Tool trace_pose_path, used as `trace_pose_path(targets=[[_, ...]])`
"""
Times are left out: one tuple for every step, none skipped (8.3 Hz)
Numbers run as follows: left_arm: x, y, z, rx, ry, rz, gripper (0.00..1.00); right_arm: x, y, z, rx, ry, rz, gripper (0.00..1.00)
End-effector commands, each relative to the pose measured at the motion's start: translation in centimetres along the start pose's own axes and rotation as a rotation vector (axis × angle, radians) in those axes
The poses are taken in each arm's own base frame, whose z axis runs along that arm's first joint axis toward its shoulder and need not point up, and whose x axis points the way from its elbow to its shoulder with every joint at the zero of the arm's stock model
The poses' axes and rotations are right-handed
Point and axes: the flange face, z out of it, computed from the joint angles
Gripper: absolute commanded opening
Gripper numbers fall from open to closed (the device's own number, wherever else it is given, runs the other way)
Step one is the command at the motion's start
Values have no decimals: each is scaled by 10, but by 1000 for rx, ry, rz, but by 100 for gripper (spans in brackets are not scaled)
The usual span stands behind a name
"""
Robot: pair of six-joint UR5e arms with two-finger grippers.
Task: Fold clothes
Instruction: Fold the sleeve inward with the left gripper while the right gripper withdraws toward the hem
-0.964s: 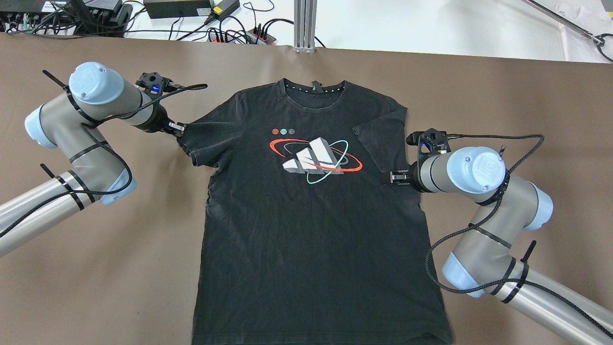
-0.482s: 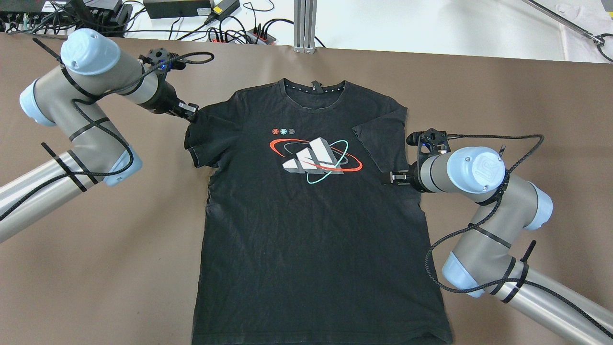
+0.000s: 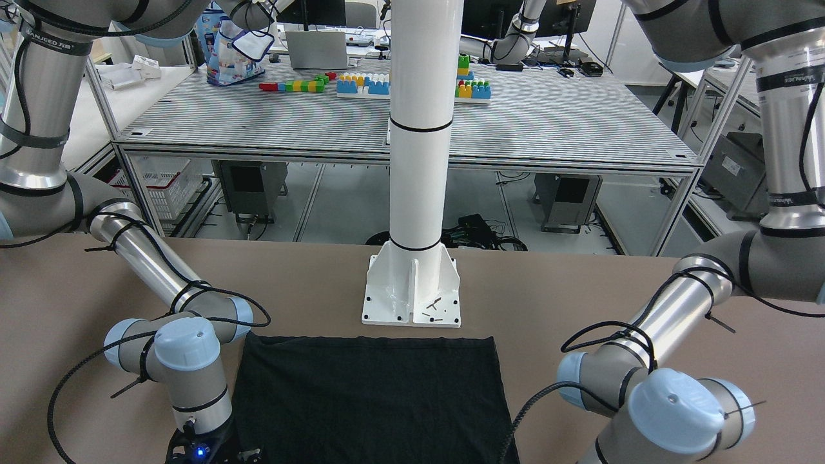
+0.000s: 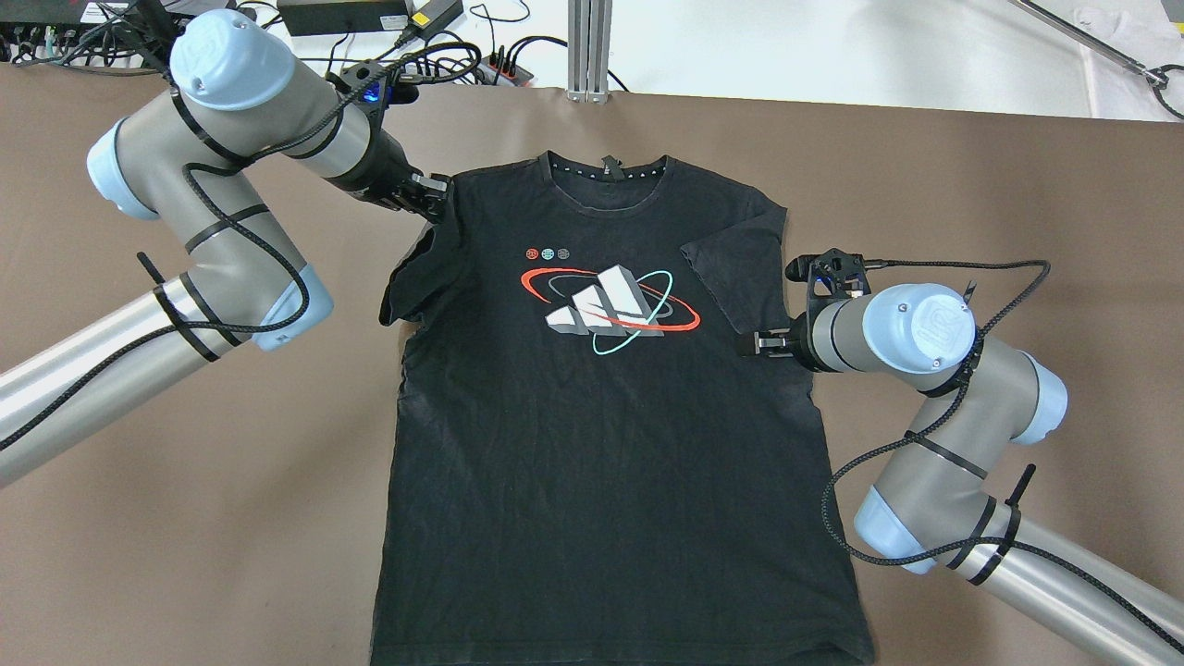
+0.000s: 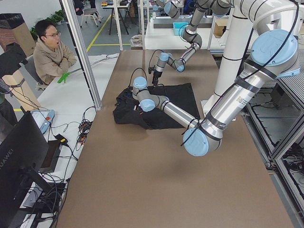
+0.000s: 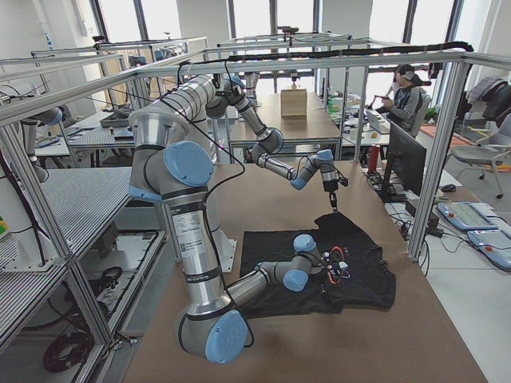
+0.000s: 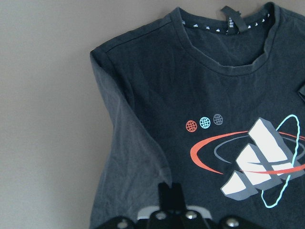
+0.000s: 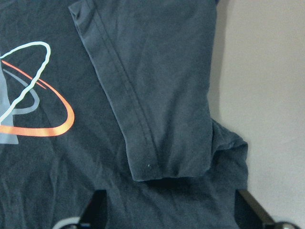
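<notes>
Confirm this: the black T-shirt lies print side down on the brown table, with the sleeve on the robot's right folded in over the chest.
Wrong in one respect. The T-shirt lies print side up: the overhead view shows its logo facing the camera. The rest holds: brown table, sleeve on the robot's right folded in over the chest.

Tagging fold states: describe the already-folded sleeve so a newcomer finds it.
On the brown table lies a black T-shirt, print up. Its sleeve on the robot's right side lies flat, folded inward onto the chest beside the logo, next to the right gripper. The other sleeve is bunched and raised at the left gripper.
</notes>
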Motion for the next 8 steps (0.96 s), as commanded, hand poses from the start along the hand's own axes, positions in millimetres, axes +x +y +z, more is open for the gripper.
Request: trace_pose_path(targets=[[24, 1, 28, 3, -30, -17, 0, 4, 1, 7, -5, 14, 2, 94], [33, -8, 35, 19, -43, -16, 0, 5, 0, 8, 4, 21, 2, 94], [45, -11, 42, 35, -53, -27, 0, 4, -1, 7, 7, 19, 2, 94], [57, -16, 49, 43, -61, -55, 0, 1, -1, 7, 7, 16, 0, 94], [70, -24, 58, 37, -65, -59, 0, 0, -2, 6, 8, 15, 0, 94], [71, -27, 62, 55, -82, -65, 0, 0, -3, 6, 10, 14, 1, 94], [75, -21, 69, 60, -91, -60, 0, -4, -5, 4, 13, 9, 0, 94], [77, -21, 70, 70, -96, -62, 0, -4, -5, 4, 13, 9, 0, 94]])
